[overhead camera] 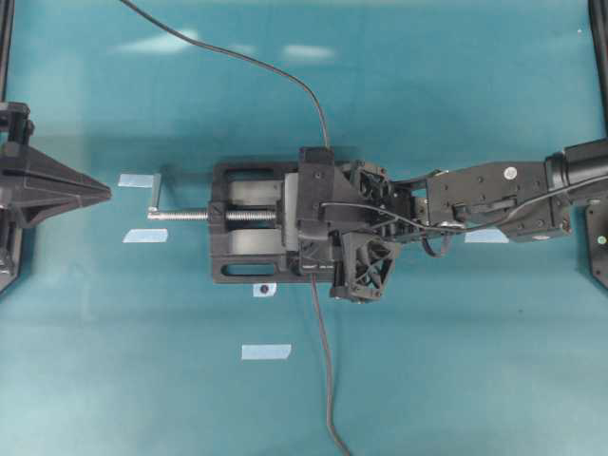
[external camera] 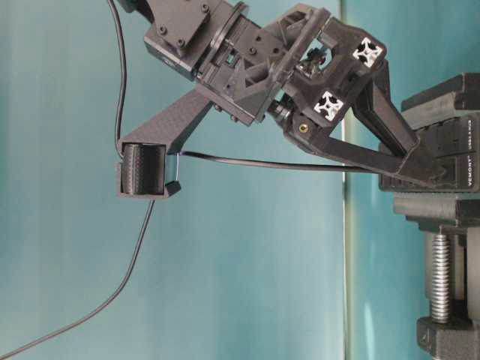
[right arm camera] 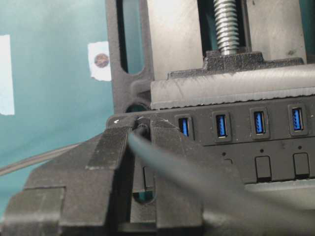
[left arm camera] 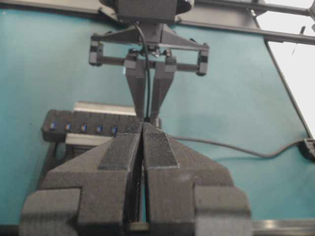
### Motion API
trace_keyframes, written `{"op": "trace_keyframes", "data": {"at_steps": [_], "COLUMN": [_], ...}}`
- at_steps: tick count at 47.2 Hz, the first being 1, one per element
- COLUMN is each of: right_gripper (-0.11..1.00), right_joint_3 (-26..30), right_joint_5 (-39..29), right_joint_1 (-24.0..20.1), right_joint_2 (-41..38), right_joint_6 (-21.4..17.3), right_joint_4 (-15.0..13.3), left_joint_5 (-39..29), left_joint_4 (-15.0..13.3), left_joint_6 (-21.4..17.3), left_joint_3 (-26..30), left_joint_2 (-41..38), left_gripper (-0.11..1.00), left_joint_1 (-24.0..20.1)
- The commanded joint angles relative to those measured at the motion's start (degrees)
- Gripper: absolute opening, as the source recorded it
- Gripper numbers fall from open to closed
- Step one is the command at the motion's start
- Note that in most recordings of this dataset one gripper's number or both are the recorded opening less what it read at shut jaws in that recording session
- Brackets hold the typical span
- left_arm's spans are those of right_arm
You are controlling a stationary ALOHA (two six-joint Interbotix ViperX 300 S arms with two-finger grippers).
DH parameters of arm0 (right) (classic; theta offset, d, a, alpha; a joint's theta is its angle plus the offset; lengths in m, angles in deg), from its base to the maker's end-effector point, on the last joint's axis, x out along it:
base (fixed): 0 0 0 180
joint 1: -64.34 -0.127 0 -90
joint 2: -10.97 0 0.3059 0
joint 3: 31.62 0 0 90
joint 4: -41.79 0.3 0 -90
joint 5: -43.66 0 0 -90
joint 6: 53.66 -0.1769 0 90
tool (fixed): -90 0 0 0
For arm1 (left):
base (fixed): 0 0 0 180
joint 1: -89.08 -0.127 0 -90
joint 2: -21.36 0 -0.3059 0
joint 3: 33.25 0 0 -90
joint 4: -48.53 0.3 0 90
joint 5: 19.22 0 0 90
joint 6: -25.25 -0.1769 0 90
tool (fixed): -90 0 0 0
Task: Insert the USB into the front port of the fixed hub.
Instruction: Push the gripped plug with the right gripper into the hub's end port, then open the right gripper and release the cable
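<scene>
At the far left of the overhead view the left pincer (overhead camera: pixel 95 193) rests well apart from the work, its two fingers pressed together on nothing, as its own wrist camera shows. Moving right across the teal tabletop (overhead camera: pixel 114 361), the vise (overhead camera: pixel 249 234) with its silver screw (overhead camera: pixel 180 215) clamps the fixed hub (right arm camera: pixel 246 142), whose row of blue ports faces upward. Right of that, the right pincer (right arm camera: pixel 142 147) hangs over the end of the hub nearest that wrist camera, its fingers drawn narrow around the USB (right arm camera: pixel 142 129), whose thin black cable (right arm camera: pixel 197 177) trails back toward the lens. The plug sits at the end port, just left of the first visible blue slot; whether it has entered or only touches the opening cannot be told, since the fingers hide the joint. The step in hand appears to be the insertion itself. The next move likely calls for a straight push down along the port's axis, plug kept square, then a release.
</scene>
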Motion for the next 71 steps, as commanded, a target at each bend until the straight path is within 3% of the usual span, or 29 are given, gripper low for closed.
{"op": "trace_keyframes", "data": {"at_steps": [1,28,37,46,49,61,71], "right_gripper": [0.04,0.07,0.29,0.78,0.89,0.88,0.88], "right_joint_3": [0.18,0.79,0.88,0.88,0.88,0.0,-3.78], "right_joint_5": [-0.62,4.22,4.48,3.78,2.99,1.67,5.71], "right_joint_1": [-0.7,0.35,0.7,1.41,1.49,1.85,1.23], "right_joint_2": [-0.44,0.09,0.62,1.85,2.46,5.36,9.67], "right_joint_6": [-0.7,-0.35,-0.18,-0.44,-0.35,-0.35,-0.44], "right_joint_4": [0.35,0.0,0.0,0.0,0.0,-0.62,-0.53], "left_joint_5": [0.53,1.49,1.41,1.41,1.41,1.41,1.41], "left_joint_4": [0.18,0.09,0.18,0.09,0.09,0.09,0.18], "left_joint_6": [0.09,0.18,0.09,0.18,0.26,3.16,4.66], "left_joint_3": [0.79,-0.62,-0.7,-0.79,-0.79,-1.05,-1.93], "left_joint_2": [-0.18,0.7,1.05,1.05,1.05,0.88,1.14], "left_gripper": [0.0,0.0,0.0,0.0,0.0,0.0,0.0], "left_joint_1": [-0.18,-0.18,-0.18,-0.18,-0.18,-0.18,-0.18]}}
